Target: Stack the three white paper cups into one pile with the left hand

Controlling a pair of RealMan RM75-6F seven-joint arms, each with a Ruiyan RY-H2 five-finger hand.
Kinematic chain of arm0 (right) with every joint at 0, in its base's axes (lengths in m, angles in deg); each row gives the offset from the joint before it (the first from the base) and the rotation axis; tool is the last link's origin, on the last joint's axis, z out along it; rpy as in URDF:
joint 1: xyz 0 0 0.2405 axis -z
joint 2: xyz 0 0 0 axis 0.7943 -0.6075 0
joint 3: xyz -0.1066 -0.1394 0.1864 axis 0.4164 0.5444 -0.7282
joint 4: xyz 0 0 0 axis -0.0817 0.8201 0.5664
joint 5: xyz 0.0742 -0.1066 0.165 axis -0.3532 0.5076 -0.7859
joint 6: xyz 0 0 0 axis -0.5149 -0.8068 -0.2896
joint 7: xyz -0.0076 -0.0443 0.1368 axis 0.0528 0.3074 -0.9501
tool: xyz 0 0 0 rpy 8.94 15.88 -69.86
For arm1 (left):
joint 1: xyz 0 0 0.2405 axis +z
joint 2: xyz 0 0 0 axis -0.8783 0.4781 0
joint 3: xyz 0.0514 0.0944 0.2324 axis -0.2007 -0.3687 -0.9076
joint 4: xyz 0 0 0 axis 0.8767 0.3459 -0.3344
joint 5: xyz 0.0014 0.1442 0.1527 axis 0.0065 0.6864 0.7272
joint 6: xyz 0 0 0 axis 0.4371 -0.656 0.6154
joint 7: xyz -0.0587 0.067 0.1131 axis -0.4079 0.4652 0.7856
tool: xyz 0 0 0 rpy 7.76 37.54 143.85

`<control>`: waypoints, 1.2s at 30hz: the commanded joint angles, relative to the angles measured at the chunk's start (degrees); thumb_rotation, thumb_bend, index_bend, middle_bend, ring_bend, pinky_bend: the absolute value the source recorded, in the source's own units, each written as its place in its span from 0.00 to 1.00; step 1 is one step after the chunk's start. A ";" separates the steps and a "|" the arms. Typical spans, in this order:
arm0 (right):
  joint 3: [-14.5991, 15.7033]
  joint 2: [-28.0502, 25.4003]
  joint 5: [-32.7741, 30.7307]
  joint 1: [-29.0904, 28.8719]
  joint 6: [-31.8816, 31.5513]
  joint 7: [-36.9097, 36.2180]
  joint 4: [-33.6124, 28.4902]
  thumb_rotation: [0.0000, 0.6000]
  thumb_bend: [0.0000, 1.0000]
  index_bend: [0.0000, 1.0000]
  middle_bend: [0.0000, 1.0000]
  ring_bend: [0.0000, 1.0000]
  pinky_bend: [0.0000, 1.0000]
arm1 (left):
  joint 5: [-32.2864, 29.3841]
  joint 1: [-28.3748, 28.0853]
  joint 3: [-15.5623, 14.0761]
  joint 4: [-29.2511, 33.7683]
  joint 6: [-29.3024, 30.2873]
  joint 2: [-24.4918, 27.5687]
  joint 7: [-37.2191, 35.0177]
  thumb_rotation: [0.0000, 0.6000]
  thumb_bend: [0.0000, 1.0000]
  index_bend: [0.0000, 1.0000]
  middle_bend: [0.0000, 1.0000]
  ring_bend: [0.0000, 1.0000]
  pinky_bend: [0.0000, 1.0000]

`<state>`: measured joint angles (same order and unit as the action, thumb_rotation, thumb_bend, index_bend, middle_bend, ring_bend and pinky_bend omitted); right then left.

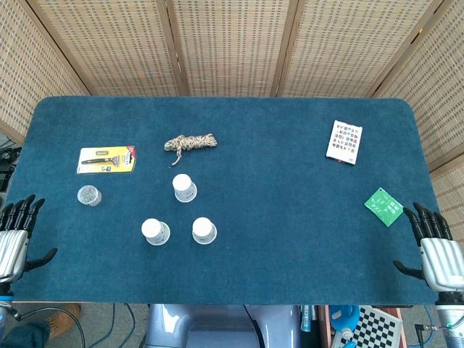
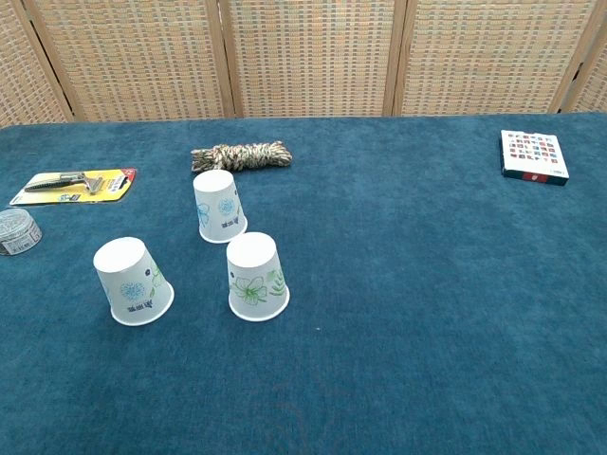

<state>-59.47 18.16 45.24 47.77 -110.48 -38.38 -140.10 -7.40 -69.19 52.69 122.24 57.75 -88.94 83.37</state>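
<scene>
Wicker screens back the blue table (image 1: 290, 217). From the head view, the left hand (image 1: 16, 235) waits empty, fingers spread, at the edge; the right hand (image 1: 433, 246) likewise.

Chest view: three cups (image 2: 252, 275) stand inverted, apart (hands unseen). Best to grip the nearest by its sides.

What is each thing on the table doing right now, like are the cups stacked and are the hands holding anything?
Far cup: upside down, standing alone.
Left cup: upside down, standing alone.
Right cup: upside down, standing alone.
Left hand: open, empty, at the table edge.
Right hand: open, empty, at the table edge.
Rope: bundled, lying flat.
Razor pack: lying flat.
</scene>
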 commanded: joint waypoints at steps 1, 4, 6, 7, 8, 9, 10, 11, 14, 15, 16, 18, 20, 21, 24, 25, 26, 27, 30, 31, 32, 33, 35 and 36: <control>0.08 0.03 0.33 0.11 -0.32 0.12 -0.15 1.00 0.00 0.00 0.00 0.00 0.00 | 0.77 -0.12 -0.02 -0.16 -0.33 0.07 -0.20 1.00 0.22 0.00 0.00 0.00 0.00; 0.09 0.03 0.07 0.19 -0.20 0.10 -0.07 1.00 0.00 0.00 0.00 0.00 0.00 | 3.10 -1.05 -0.46 -0.74 -1.72 -0.20 -0.38 1.00 0.22 0.00 0.00 0.00 0.00; 0.04 -0.04 -0.09 0.19 -0.10 0.00 -0.03 1.00 0.00 0.00 0.00 0.00 0.00 | 4.21 -2.43 -0.44 -1.00 -3.80 -0.30 -0.20 1.00 0.22 0.00 0.00 0.00 0.00; 0.01 -0.06 -0.09 0.19 -0.13 -0.07 -0.04 1.00 0.00 0.00 0.00 0.00 0.00 | 4.96 -3.62 -0.37 -0.90 -5.44 -0.40 -0.05 1.00 0.22 0.00 0.00 0.00 0.00; -0.03 -0.08 -0.05 0.17 -0.17 -0.10 -0.05 1.00 0.00 0.00 0.00 0.00 0.00 | 5.52 -5.02 -0.21 -0.78 -7.44 -0.48 -0.05 1.00 0.22 0.00 0.00 0.00 0.00; -0.06 -0.11 -0.05 0.16 -0.17 -0.12 -0.06 1.00 0.00 0.00 0.00 0.00 0.00 | 5.71 -6.04 -0.08 -0.64 -9.01 -0.44 -0.02 1.00 0.22 0.00 0.00 0.00 0.00; -0.09 -0.12 -0.07 0.15 -0.17 -0.13 -0.07 1.00 0.00 0.00 0.00 0.00 0.00 | 6.02 -6.97 -0.02 -0.47 -10.41 -0.44 0.12 1.00 0.22 0.00 0.00 0.00 0.00; -0.14 -0.12 -0.14 0.12 -0.14 -0.15 -0.07 1.00 0.00 0.00 0.00 0.00 0.00 | 6.30 -8.49 0.09 -0.22 -12.79 -0.41 0.37 1.00 0.22 0.00 0.00 0.00 0.00; -0.21 -0.13 -0.34 0.09 0.01 -0.24 -0.07 1.00 0.00 0.00 0.00 0.00 0.00 | 5.80 -12.42 0.67 0.49 -19.16 -0.62 1.39 1.00 0.22 0.00 0.00 0.00 0.00; -0.25 -0.12 -0.43 0.07 0.06 -0.23 -0.07 1.00 0.00 0.00 0.00 0.00 0.00 | 4.91 -14.22 1.12 0.64 -22.17 -0.87 2.05 1.00 0.22 0.00 0.00 0.00 0.01; -0.29 -0.15 -0.52 0.07 0.07 -0.23 -0.06 1.00 0.00 0.00 0.00 0.00 0.00 | 3.66 -16.26 1.72 0.74 -25.50 -1.41 2.75 1.00 0.22 0.00 0.00 0.00 0.02; -0.41 -0.25 -0.80 0.07 0.18 -0.53 0.01 1.00 0.00 0.00 0.00 0.00 0.00 | 2.08 -20.32 3.23 -0.28 -31.04 -4.14 2.69 1.00 0.22 0.00 0.00 0.00 0.08; -0.51 -0.32 -1.16 0.04 0.42 -0.82 0.14 1.00 0.00 0.00 0.00 0.00 0.00 | 0.98 -22.13 4.03 -1.46 -33.08 -5.81 2.91 1.00 0.22 0.00 0.00 0.02 0.13; -0.54 -0.36 -1.32 0.04 0.53 -0.96 0.21 1.00 0.00 0.00 0.00 0.00 0.00 | 0.30 -22.83 4.30 -1.99 -33.84 -6.52 3.61 1.00 0.22 0.00 0.01 0.04 0.15; -0.69 -0.46 -1.65 0.02 0.69 -1.38 0.41 1.00 0.00 0.00 0.00 0.00 0.00 | -2.47 -24.73 5.16 -3.10 -35.85 -8.64 6.23 1.00 0.22 0.00 0.05 0.10 0.21; -0.73 -0.49 -1.69 0.01 0.70 -1.46 0.43 1.00 0.00 0.00 0.00 0.00 0.00 | -3.03 -25.08 5.33 -3.30 -36.08 -9.15 6.80 1.00 0.22 0.00 0.07 0.13 0.23; -0.75 -0.52 -1.75 0.03 0.72 -1.60 0.47 1.00 0.00 0.00 0.00 0.00 0.00 | -3.71 -25.58 5.54 -3.68 -36.31 -9.92 7.67 1.00 0.22 0.01 0.09 0.15 0.24; -0.76 -0.54 -1.79 0.04 0.73 -1.69 0.50 1.00 0.00 0.00 0.00 0.00 0.00 | -4.11 -25.91 5.63 -3.93 -36.47 -10.40 8.26 1.00 0.22 0.03 0.11 0.17 0.26; -0.85 -0.66 -1.96 0.07 0.76 -1.98 0.54 1.00 0.00 0.00 0.00 0.00 0.00 | -5.67 -26.85 5.86 -4.67 -36.63 -12.00 10.35 1.00 0.22 0.12 0.18 0.23 0.30; -0.87 -0.69 -2.00 0.09 0.75 -2.05 0.54 1.00 0.00 0.00 0.00 0.00 0.00 | -6.07 -27.04 5.90 -4.76 -36.64 -12.32 10.84 1.00 0.22 0.15 0.21 0.25 0.31; -0.92 -0.73 -2.07 0.11 0.73 -2.17 0.55 1.00 0.00 0.00 0.00 0.00 0.00 | -6.69 -27.32 5.91 -4.90 -36.63 -12.75 11.65 1.00 0.22 0.17 0.22 0.26 0.32; -0.96 -0.80 -2.14 0.13 0.73 -2.33 0.58 1.00 0.00 0.00 0.00 0.00 0.00 | -7.62 -27.58 5.84 -5.05 -36.53 -13.24 12.92 1.00 0.22 0.19 0.24 0.28 0.33; -1.10 -0.96 -2.41 0.14 0.83 -2.85 0.70 1.00 0.00 0.00 0.00 0.00 0.00 | -9.64 -27.96 5.57 -5.39 -36.26 -14.07 15.64 1.00 0.22 0.23 0.27 0.30 0.35; -1.10 -0.99 -2.41 0.14 0.87 -2.94 0.73 1.00 0.00 0.00 0.00 0.00 0.00 | -10.16 -28.00 5.55 -5.37 -36.00 -14.28 16.27 1.00 0.22 0.24 0.28 0.31 0.35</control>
<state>-60.54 17.23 42.89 47.91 -109.66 -41.24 -139.41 -16.04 -96.74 58.36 117.20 21.39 -102.36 97.93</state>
